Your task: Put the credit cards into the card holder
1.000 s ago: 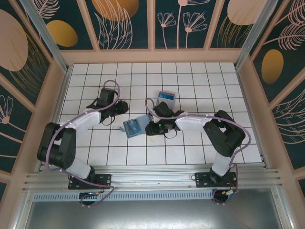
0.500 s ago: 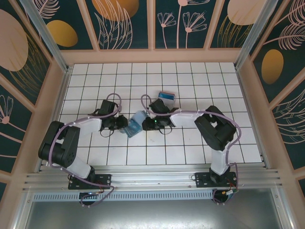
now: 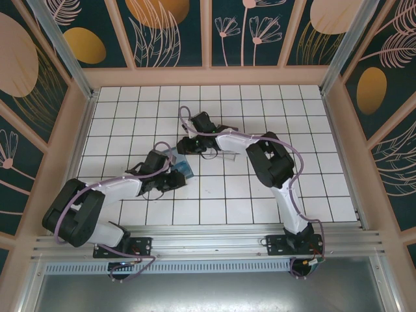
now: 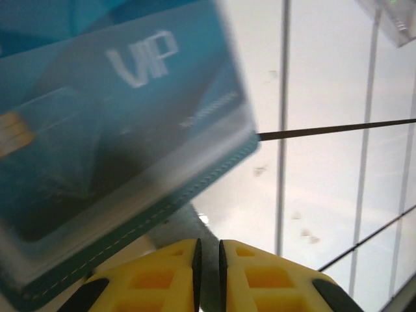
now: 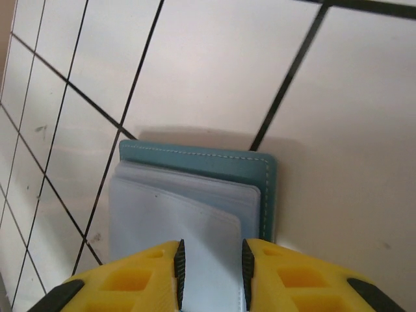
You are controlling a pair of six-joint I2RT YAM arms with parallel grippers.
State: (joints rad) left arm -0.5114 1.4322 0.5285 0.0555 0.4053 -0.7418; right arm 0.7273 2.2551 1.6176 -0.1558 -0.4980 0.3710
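The teal card holder (image 3: pixel 177 161) lies open between my two grippers at the middle left of the tiled floor. A blue card (image 3: pixel 184 171) marked VIP sits in a clear sleeve on its near half (image 4: pixel 117 110), above the stitched teal edge (image 4: pixel 149 220). My left gripper (image 3: pixel 174 177) is at the holder's near edge. Its jaws (image 4: pixel 208 260) stand a narrow slit apart, and a grey band fills the slit; I cannot tell whether that is shadow or a thin piece. My right gripper (image 3: pixel 184 148) comes in from the far side and stands part open over a whitish sleeve leaf of the holder (image 5: pixel 214 161).
A clear plastic tray (image 3: pixel 227 155) stands just right of the right gripper, under that arm; its corner shows in the left wrist view (image 4: pixel 393 16). White tiles stretch to the right and to the back. Wooden walls close in the floor on three sides.
The right gripper has swung left and toward the back, taking the holder with it. The left gripper has come nearer and to the right, up to the holder, its jaws narrowing.
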